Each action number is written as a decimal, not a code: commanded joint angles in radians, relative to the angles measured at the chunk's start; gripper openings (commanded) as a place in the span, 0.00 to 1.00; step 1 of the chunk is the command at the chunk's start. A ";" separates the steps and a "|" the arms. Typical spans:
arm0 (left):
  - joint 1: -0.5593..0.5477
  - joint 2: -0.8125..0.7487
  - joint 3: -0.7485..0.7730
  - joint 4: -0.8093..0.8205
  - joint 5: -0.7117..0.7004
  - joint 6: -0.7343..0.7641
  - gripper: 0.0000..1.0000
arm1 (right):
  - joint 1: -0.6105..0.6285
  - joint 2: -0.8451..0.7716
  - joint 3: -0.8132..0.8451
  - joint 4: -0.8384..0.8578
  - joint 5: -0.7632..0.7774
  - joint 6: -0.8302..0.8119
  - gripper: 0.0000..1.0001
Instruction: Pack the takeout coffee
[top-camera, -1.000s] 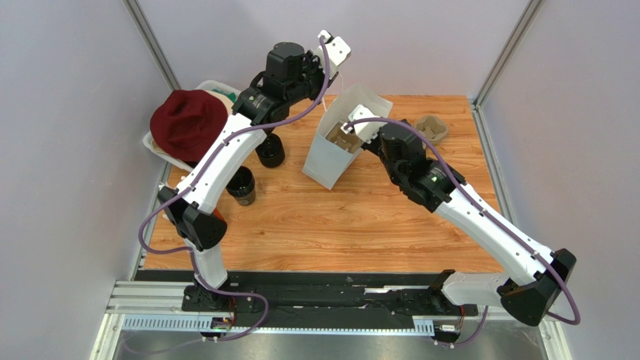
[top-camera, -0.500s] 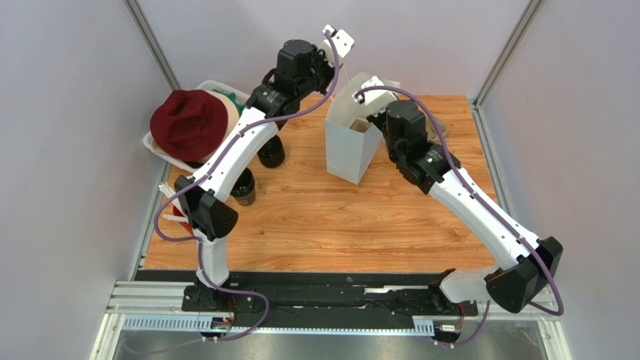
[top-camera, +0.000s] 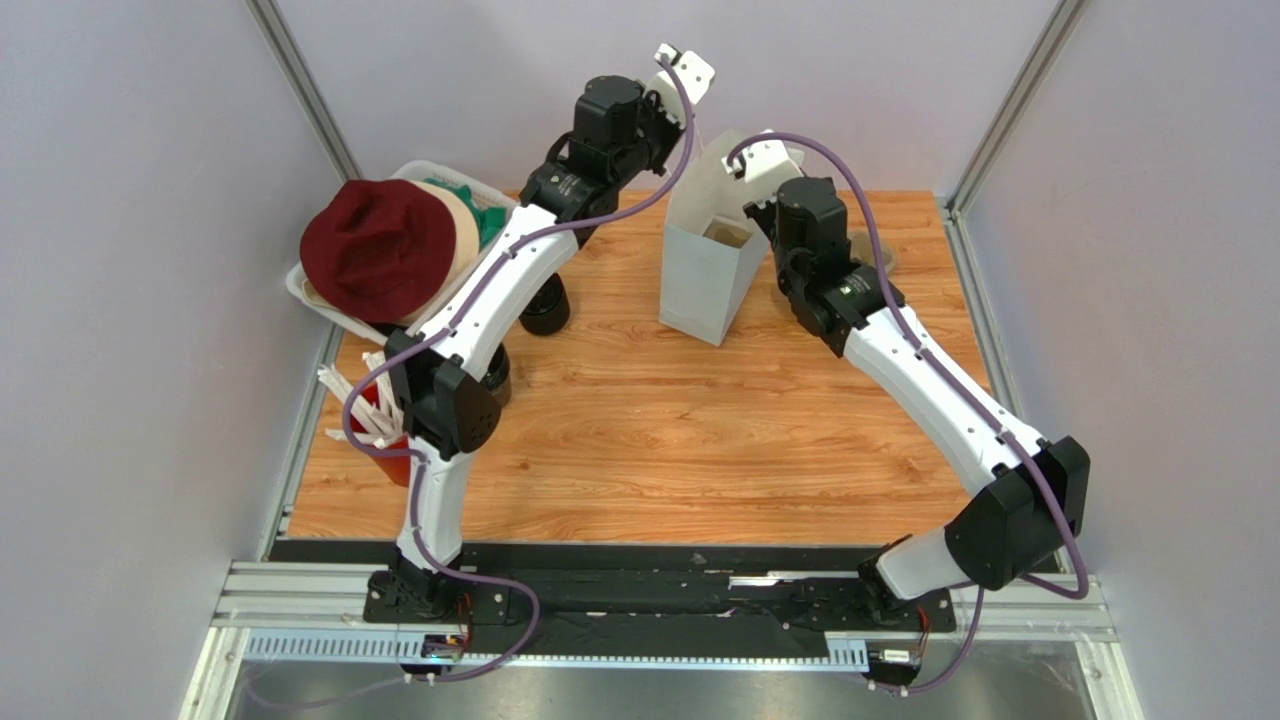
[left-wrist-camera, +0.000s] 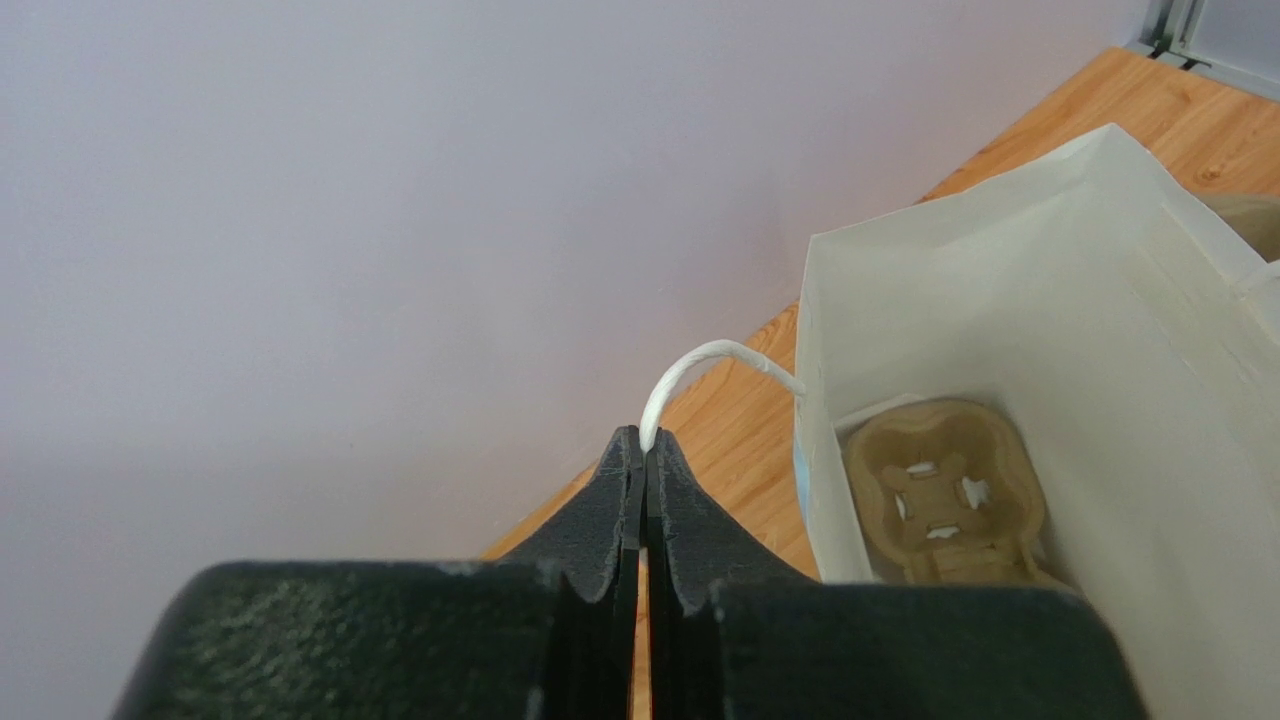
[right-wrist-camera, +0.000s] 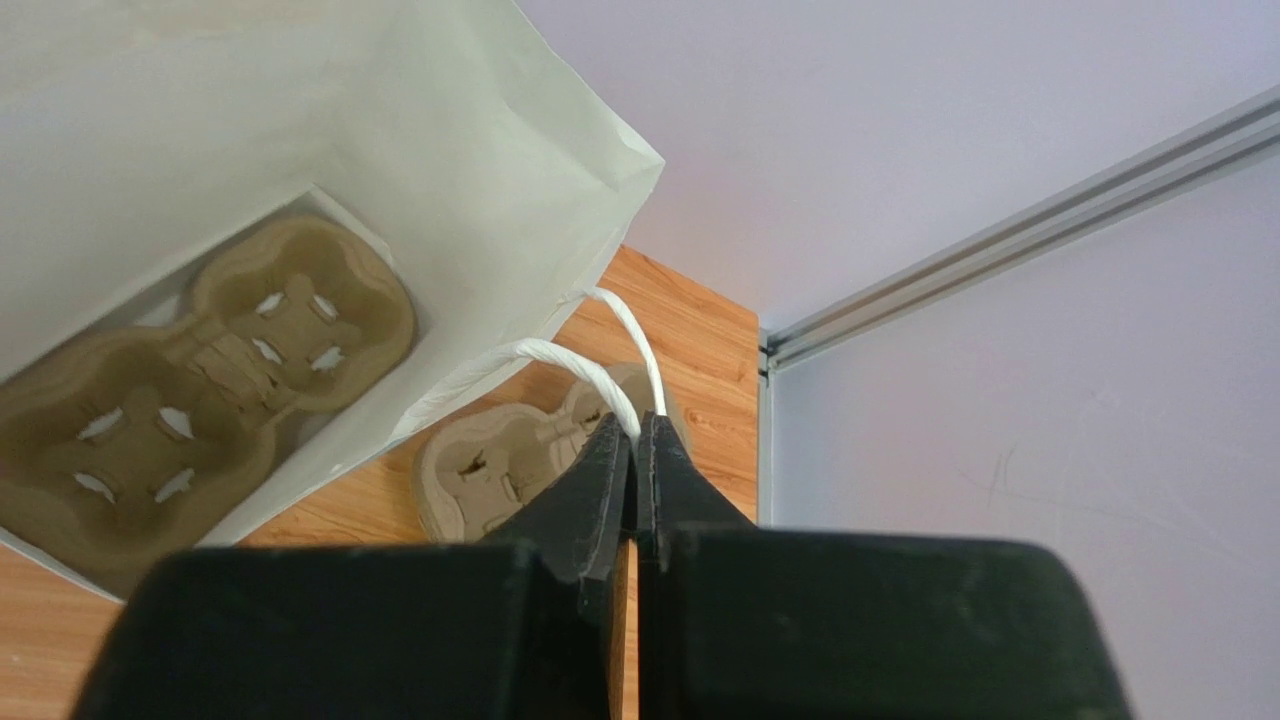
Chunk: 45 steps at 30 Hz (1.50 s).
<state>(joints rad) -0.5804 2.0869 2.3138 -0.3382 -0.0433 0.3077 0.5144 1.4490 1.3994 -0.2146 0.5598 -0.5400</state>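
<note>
One small, near-black takeout coffee (top-camera: 549, 312), half hidden behind left arm (top-camera: 496, 285)

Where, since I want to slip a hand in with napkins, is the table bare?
The table is bare across its middle, from the paper bag down to the near edge. The left side is crowded with dark cups, a hat and a red cup of straws. A pulp tray lies right of the bag.
</note>
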 joint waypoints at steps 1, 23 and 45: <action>0.008 0.013 0.059 0.087 -0.013 -0.021 0.00 | -0.002 0.025 0.065 0.098 -0.041 0.044 0.00; 0.028 0.036 0.041 0.108 -0.041 -0.025 0.14 | -0.002 0.067 0.089 0.058 -0.115 0.097 0.16; 0.066 -0.528 -0.284 -0.226 -0.017 0.129 0.93 | -0.001 -0.260 0.282 -0.549 -0.590 0.089 0.95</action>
<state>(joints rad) -0.5266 1.8294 2.1521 -0.4477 -0.0860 0.3481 0.5137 1.3170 1.6749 -0.5510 0.1951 -0.4259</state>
